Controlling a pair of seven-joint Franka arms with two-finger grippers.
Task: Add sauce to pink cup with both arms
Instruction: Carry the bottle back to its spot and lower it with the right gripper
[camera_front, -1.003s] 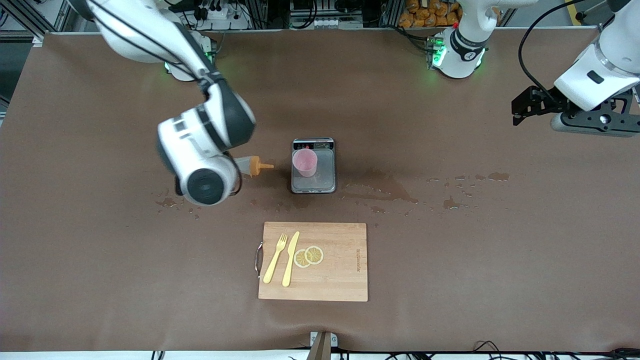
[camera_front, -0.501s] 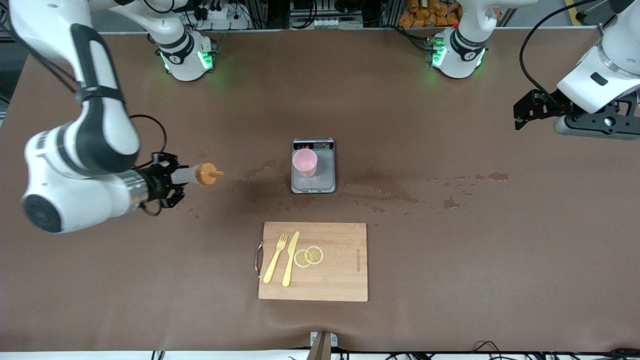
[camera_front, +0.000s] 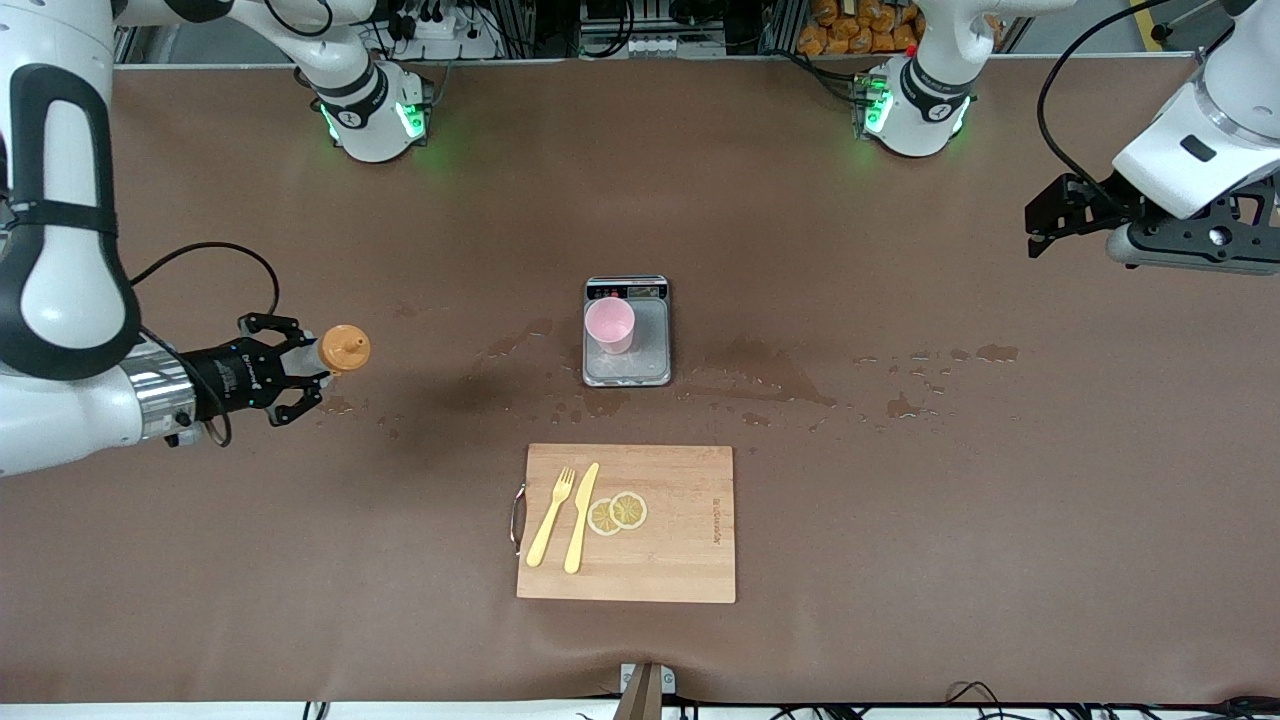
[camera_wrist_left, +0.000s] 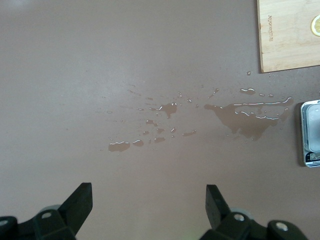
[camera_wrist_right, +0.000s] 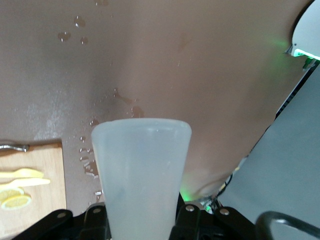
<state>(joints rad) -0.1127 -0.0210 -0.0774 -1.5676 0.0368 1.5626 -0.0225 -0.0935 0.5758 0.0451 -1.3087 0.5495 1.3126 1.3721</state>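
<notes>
The right hand (camera_front: 300, 372) is gripping the sauce (camera_front: 340, 350) over the bench's (camera_front: 900, 520) right-arm end, well apart from the pink cup (camera_front: 609, 325); next it needs setting down. The left hand (camera_front: 1045, 215) is waiting, fully open and empty.

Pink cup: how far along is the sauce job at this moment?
Done: the right pincer is shut on the sauce bottle, held above the table toward the right arm's end. In hand: nothing is being poured; the bottle is well away from the pink cup on the scale. Left: whether sauce is already in the cup cannot be seen. The left pincer waits open.
</notes>
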